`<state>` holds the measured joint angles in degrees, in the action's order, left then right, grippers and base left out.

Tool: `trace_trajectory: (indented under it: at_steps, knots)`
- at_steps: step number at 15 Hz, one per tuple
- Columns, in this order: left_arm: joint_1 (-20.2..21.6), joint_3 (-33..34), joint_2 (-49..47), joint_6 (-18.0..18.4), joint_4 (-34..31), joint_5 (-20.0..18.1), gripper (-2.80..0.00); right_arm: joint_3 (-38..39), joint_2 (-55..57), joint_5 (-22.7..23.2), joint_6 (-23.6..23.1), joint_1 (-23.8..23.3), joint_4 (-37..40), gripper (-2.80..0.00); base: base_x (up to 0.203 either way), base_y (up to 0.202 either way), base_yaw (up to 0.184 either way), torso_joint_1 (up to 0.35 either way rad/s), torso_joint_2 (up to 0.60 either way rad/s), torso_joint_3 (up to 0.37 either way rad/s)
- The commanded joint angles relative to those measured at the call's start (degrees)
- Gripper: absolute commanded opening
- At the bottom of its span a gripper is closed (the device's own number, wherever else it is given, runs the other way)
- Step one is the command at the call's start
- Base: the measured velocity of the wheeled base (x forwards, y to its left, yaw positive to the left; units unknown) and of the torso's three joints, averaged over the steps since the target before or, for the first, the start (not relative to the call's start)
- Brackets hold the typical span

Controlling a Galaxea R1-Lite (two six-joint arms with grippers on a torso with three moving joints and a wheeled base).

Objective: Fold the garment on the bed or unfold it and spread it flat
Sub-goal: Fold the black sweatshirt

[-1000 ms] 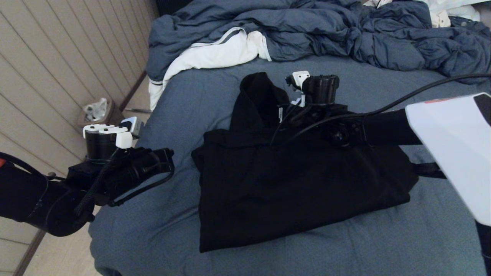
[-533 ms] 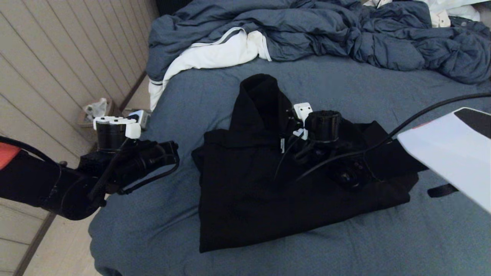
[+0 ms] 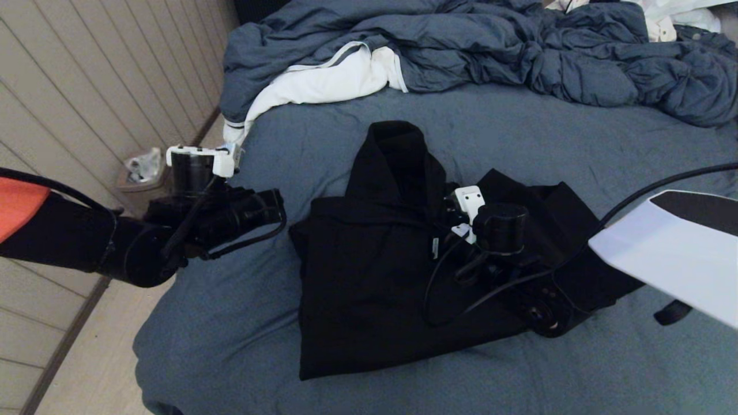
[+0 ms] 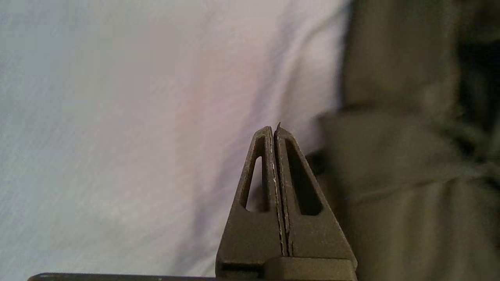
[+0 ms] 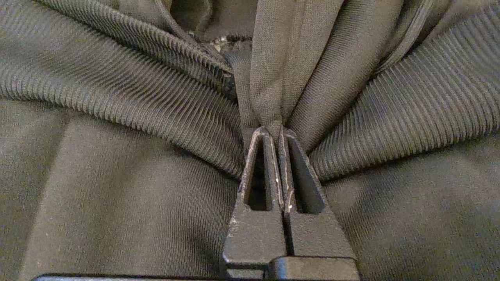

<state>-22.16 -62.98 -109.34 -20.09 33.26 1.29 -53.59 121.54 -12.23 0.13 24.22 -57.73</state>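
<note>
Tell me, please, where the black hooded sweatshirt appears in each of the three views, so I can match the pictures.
Head view: the sweatshirt lies mid-picture on the bed, partly under the right arm.
Left wrist view: its dark cloth fills the side beyond the shut left tool, which holds nothing.
Right wrist view: it fills the picture; the right tool is shut on a pinch of cloth between ribbed bands.
Shared landmark: the sweatshirt's own fabric.
</note>
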Motion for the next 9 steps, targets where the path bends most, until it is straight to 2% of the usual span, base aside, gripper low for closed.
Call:
trace_trajectory:
  at_steps: [1, 5, 7, 9]
  knots:
    - [-1.1, -5.9, -0.5, -0.1, -2.8, 0.0, -2.80, 1.2, 1.2, -0.1, 0.1, 0.0, -0.6, -2.80, 0.000, 0.000, 0.000, 0.000, 0.00, 0.000]
    - [-4.9, -19.7, -5.7, -0.3, -11.4, 0.0, -2.80, 1.7, 1.2, -0.1, 0.2, 0.1, -0.9, -2.80, 0.000, 0.000, 0.000, 0.000, 0.00, 0.000]
    - [-7.4, -23.4, -10.0, -0.2, -12.5, 0.0, -2.80, 2.1, 1.3, -0.1, 0.1, 0.2, -1.0, -2.80, 0.000, 0.000, 0.000, 0.000, 0.00, 0.000]
    - [-11.2, -25.7, -13.2, 2.5, -12.3, 0.0, -2.80, 2.5, 1.7, -0.1, 0.2, 0.7, -1.2, -2.80, 0.000, 0.000, 0.000, 0.000, 0.00, 0.000]
